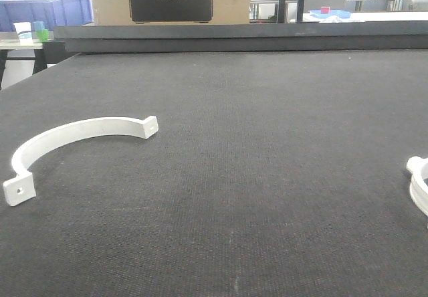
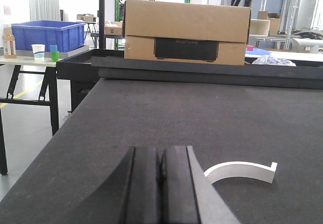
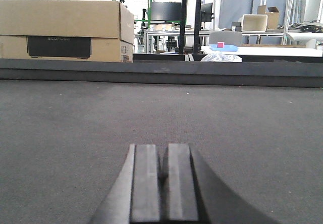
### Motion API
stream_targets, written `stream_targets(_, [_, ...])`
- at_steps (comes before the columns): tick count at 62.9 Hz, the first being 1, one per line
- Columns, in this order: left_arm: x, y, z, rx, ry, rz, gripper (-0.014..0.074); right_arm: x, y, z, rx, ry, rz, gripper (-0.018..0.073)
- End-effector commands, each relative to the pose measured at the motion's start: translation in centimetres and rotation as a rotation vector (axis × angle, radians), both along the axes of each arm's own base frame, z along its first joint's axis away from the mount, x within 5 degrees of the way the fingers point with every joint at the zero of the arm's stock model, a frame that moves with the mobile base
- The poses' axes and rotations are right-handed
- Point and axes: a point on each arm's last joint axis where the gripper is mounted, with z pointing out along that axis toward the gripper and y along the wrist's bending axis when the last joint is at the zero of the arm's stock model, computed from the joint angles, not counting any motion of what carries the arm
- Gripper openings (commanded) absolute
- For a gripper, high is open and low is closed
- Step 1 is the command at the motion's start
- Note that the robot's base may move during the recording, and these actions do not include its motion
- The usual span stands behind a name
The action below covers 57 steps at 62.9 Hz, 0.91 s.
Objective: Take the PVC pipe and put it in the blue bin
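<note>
Here, from the front, the PVC pipe [image 1: 419, 184] lies at the right edge of the black mat [image 1: 267, 143], cut off by the frame. It is well apart from the white strap [image 1: 73, 136] on the left. The blue bin [image 1: 47, 8] stands far behind. At the left wrist, the left gripper [image 2: 161, 158] has its jaws pressed together on nothing. At the right wrist, the right gripper [image 3: 162, 156] is likewise closed and empty.
</note>
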Motion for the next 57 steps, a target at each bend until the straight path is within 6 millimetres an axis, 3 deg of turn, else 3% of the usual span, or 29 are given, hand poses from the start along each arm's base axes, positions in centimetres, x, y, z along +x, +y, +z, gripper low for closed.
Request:
stream_targets(1, [-0.08, -0.01, 0.25, -0.001, -0.025, -0.003, -0.0111, -0.05, -0.01, 0.18, 0.003, -0.021, -0.001, -0.0169])
stream_targets(57, [-0.08, -0.01, 0.25, 0.036, -0.026, 0.000, -0.0111, -0.05, -0.01, 0.18, -0.021, -0.019, -0.004, -0.0169])
